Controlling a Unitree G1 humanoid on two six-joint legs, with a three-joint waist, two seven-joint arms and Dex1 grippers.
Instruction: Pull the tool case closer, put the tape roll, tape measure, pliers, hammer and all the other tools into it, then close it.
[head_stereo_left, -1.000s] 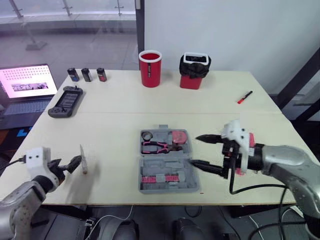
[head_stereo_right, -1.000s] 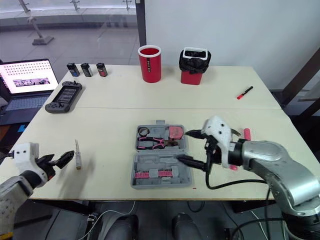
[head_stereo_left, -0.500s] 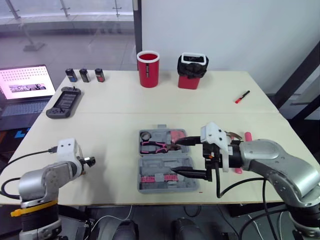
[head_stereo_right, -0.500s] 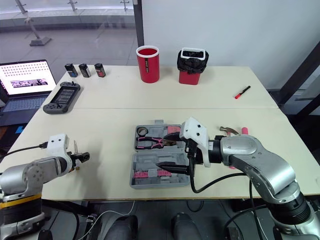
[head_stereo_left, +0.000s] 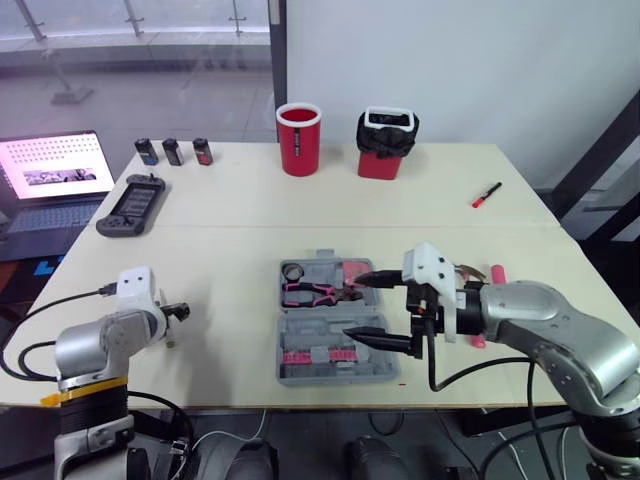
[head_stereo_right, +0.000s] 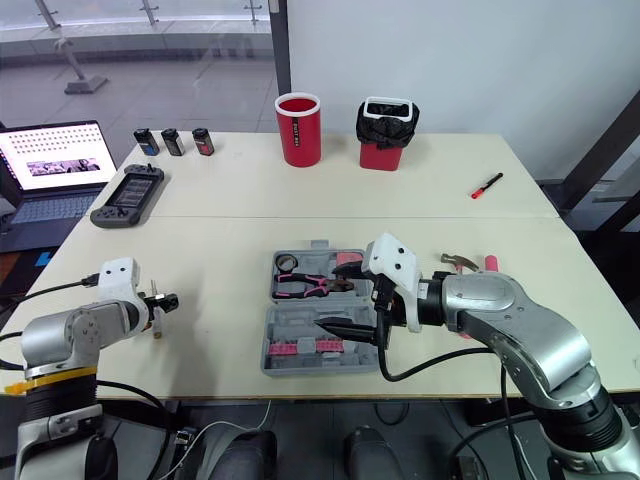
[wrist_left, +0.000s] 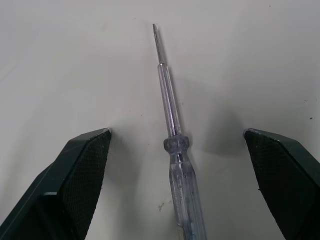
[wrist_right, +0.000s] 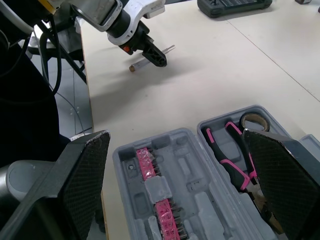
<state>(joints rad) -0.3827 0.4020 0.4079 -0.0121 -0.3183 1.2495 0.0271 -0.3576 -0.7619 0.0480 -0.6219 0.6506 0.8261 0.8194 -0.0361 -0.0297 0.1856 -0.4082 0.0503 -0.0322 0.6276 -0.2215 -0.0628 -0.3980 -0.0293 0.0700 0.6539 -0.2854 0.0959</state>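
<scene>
The grey tool case (head_stereo_left: 330, 322) lies open at the table's middle. Its far half holds a tape roll (head_stereo_left: 294, 271), pink-handled pliers (head_stereo_left: 312, 293) and a pink tape measure (head_stereo_left: 359, 272); the near half holds pink bits. My right gripper (head_stereo_left: 358, 308) hovers open over the case's right side, empty. Behind that arm lies the hammer (head_stereo_right: 456, 261), partly hidden. At the table's left, a clear screwdriver (wrist_left: 172, 150) lies flat. My left gripper (wrist_left: 176, 131) is open with a finger on each side of it, not touching.
At the back stand a red cup (head_stereo_left: 299, 137) and a red bin with a black bag (head_stereo_left: 388, 143). A red marker (head_stereo_left: 487, 194) lies back right. A game controller (head_stereo_left: 131, 203), three small cans (head_stereo_left: 174, 151) and a laptop (head_stereo_left: 55, 175) sit back left.
My left gripper swung in from the table's left edge and came down over the screwdriver. My right gripper moved left, from beside the case to over it.
</scene>
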